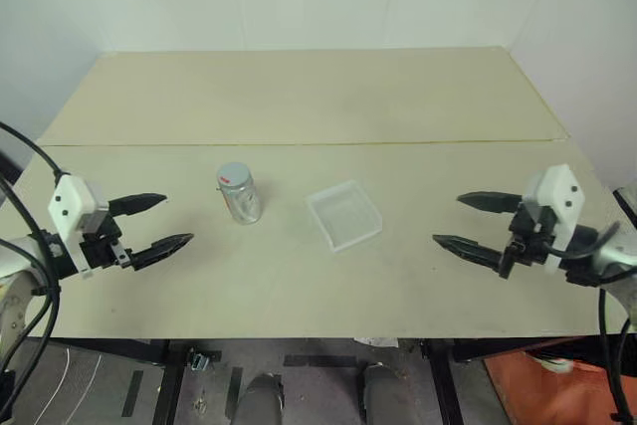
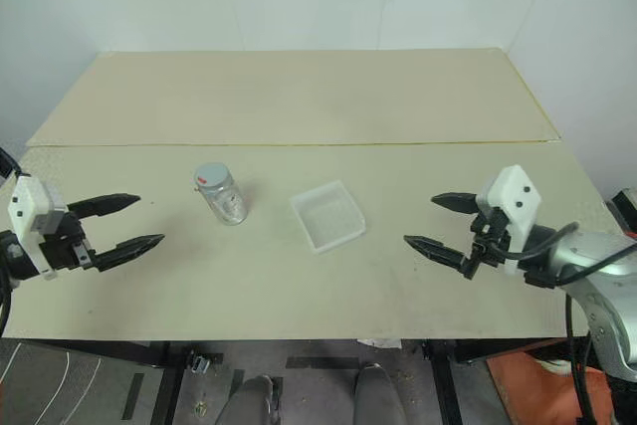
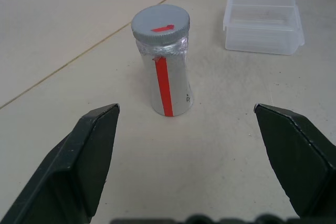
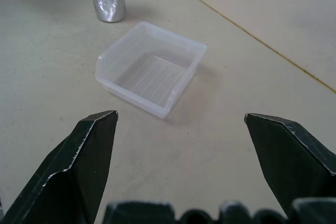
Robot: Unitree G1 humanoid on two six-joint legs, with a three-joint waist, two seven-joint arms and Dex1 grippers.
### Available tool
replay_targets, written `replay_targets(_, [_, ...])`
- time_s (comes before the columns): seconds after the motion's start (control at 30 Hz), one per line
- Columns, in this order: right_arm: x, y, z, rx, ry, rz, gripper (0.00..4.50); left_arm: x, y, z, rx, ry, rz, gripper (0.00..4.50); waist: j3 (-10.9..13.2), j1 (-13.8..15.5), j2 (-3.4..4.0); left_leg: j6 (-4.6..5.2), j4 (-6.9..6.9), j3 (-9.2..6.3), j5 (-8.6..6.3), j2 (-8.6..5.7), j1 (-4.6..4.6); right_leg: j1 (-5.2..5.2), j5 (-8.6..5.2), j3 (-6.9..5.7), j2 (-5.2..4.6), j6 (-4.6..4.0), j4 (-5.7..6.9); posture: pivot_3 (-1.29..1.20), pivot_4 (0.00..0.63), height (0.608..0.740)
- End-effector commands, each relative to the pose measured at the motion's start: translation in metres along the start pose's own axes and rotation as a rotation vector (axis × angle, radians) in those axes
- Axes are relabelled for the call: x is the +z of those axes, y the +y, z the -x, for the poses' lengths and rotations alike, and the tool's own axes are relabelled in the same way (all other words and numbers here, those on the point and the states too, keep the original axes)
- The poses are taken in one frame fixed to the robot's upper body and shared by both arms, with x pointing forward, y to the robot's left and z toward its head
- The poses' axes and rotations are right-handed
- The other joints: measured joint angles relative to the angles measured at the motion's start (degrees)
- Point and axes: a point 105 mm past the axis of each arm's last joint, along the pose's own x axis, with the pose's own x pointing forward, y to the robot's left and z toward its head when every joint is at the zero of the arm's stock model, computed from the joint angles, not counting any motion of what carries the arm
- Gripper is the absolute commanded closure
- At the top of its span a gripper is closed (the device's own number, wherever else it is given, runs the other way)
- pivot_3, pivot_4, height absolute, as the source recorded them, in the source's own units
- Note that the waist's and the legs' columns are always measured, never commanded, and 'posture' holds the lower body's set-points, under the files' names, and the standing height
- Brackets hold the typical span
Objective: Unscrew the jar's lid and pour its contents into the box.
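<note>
Jar contents hidden behind shiny walls

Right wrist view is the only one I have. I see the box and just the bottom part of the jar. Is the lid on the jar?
Observer: Yes. The grey lid sits on the jar, which stands upright on the table.
Operator: Is there some mark on it?
Observer: A small red mark on the lid's top, and a red stripe runs down the jar's side.
Operator: Where is the left gripper?
Observer: The left gripper is at the jar's left, open, apart from it, holding nothing.
Operator: And the box, from above?
Observer: The box lies to the right of the jar, not touching it, between the jar and the open right gripper.
</note>
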Motion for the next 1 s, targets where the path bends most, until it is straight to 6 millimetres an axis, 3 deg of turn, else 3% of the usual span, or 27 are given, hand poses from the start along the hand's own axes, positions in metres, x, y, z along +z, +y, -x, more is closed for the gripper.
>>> replay_targets(0.03, [0.009,-0.002,-0.002,0.006,-0.021,0.062,0.00,0.014,-0.003,-0.002,0.001,-0.061,-0.024,0.03,0.00,0.01,0.00,0.00,0.00,0.00,0.00,0.00,0.00,0.00,0.00,0.00,0.00,0.00,0.00,0.00,0.150,0.740])
replay_targets(0.3, [0.019,-0.011,-0.005,0.003,-0.046,0.104,0.00,0.012,-0.004,-0.017,0.057,-0.069,0.017,0.03,0.00,-0.01,0.00,0.00,0.00,-0.01,0.00,0.00,0.01,0.00,0.00,0.00,0.00,0.00,0.02,0.00,0.150,0.740])
replay_targets(0.63, [0.039,-0.003,-0.002,0.069,-0.096,0.123,0.00,0.001,-0.011,-0.062,0.028,-0.077,0.097,0.03,0.00,-0.01,-0.01,0.00,0.01,0.00,0.00,-0.01,0.01,0.00,0.01,0.00,0.00,0.00,0.03,0.00,0.150,0.740])
replay_targets(1.0, [0.049,-0.001,0.002,0.061,-0.104,0.167,0.00,-0.005,0.010,-0.094,0.100,-0.097,0.089,0.03,0.00,0.02,-0.01,0.00,0.01,0.00,0.00,-0.02,0.01,0.01,0.01,0.00,0.00,0.00,0.02,0.00,0.150,0.740])
